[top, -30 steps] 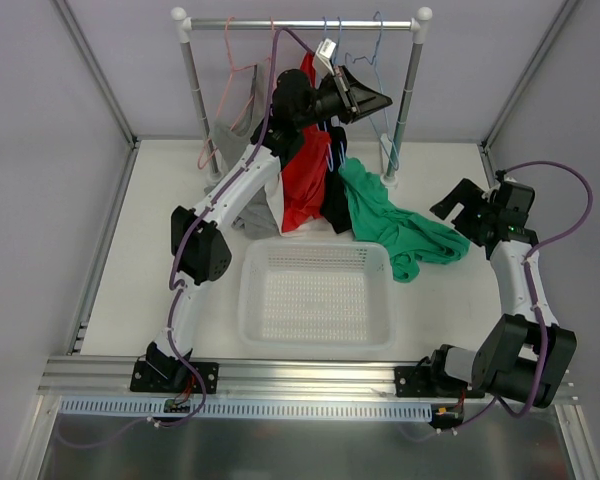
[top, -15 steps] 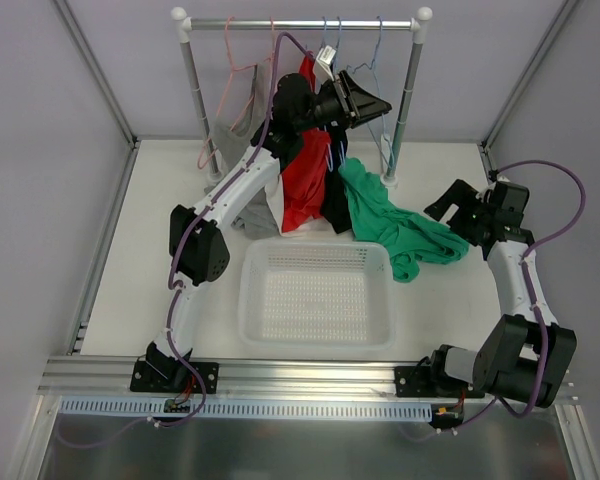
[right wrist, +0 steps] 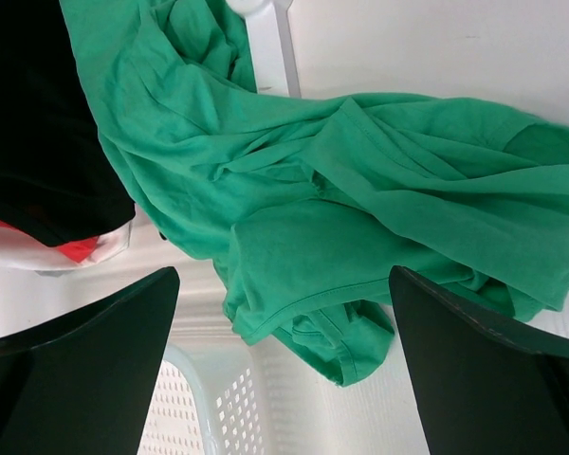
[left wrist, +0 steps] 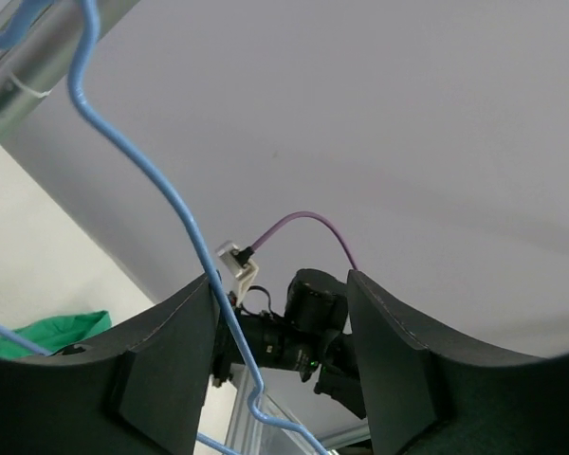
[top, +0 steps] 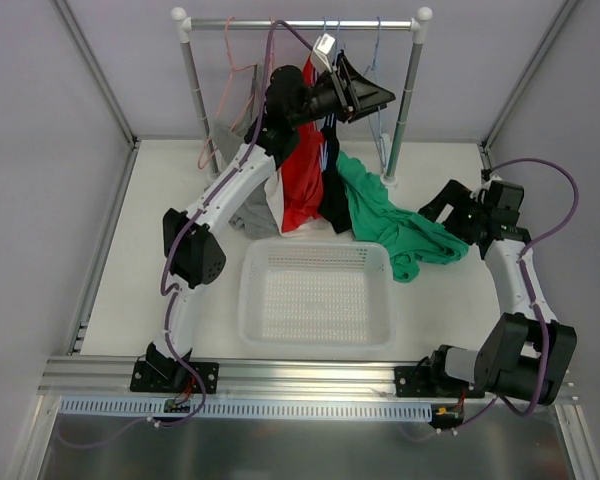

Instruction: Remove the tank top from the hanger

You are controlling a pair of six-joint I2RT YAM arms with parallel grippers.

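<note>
removal looks nearly done: the bright emerald-green fabric tank top (top: 400,230) slumps on the white table (top: 160,200) before the wide-open right gripper (right wrist: 283,275), while the left gripper (left wrist: 280,284) spreads its fingers around the thin light-blue wire hanger (left wrist: 161,180) (bare there), so the next move is probably freeing any snagged strap.

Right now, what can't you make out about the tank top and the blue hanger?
- Left wrist: the hanger runs off the left and bottom edges.
- Top external: the left gripper covers the hanger's shoulders, hiding whether the tank top hangs on it.
- Right wrist: the tank top's straps are lost in folds.
</note>
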